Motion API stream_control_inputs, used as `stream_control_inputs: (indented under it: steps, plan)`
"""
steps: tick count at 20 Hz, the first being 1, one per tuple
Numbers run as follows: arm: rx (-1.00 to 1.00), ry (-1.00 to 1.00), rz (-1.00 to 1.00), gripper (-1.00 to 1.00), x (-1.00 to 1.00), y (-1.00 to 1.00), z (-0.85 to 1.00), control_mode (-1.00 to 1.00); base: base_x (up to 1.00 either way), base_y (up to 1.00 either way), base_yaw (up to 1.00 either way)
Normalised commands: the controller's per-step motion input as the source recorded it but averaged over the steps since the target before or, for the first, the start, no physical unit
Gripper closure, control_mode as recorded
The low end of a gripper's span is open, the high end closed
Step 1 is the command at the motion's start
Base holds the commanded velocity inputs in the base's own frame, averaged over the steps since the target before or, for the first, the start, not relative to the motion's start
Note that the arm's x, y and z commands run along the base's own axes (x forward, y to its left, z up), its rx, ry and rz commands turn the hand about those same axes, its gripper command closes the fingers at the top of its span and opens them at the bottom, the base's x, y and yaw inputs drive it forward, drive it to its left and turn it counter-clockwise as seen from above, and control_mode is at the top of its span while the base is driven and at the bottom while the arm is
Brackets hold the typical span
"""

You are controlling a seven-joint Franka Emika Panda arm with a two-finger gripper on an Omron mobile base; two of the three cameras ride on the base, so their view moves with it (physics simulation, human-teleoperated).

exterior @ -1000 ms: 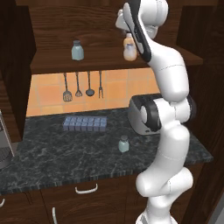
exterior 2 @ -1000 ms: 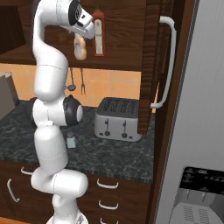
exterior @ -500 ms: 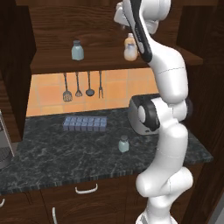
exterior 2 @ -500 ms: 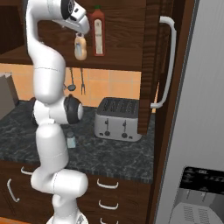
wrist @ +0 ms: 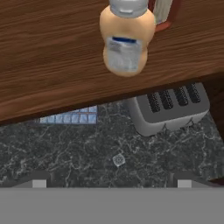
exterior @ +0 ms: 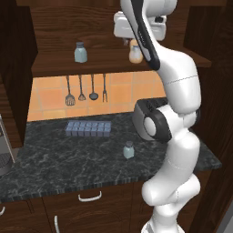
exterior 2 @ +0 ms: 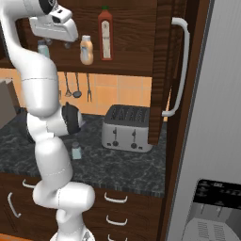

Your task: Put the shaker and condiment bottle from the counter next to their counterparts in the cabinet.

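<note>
Your gripper point(exterior 2: 70, 45) hangs up at cabinet height with its jaws spread wide and nothing between them — it sits in front of the shelf edge, apart from the bottles. From the largest thing down: the cabinet point(exterior: 59, 27) fills the upper wall, its plank shelf carrying three items. The counter point(exterior: 59, 159) runs below it in dark marbled stone, with a silver toaster point(exterior 2: 127, 128) at its right end and a blue-grey ice tray point(exterior: 88, 129) near the tiled back wall. On the shelf you have the tall red sauce bottle point(exterior 2: 106, 34) with its green cap, and just beside it, to its left, the condiment bottle point(exterior 2: 86, 50), upright, peach with a white cap. Further left on that shelf stands one shaker point(exterior: 80, 52). The other shaker point(exterior: 129, 149) is down on the counter — upright, near the front edge, close to the arm's base.
</note>
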Motion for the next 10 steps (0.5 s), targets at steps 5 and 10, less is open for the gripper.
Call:
stream_control_inputs:
  steps: [5, 10]
  plan:
    - [0.00, 0.00, 0.08, -1.00, -1.00, 0.00, -0.70, -1.00, 0.00, 0.00, 0.00]
    - [0.00, 0.00, 0.09, -1.00, -1.00, 0.00, -0.74, -1.00, 0.00, 0.00, 0.00]
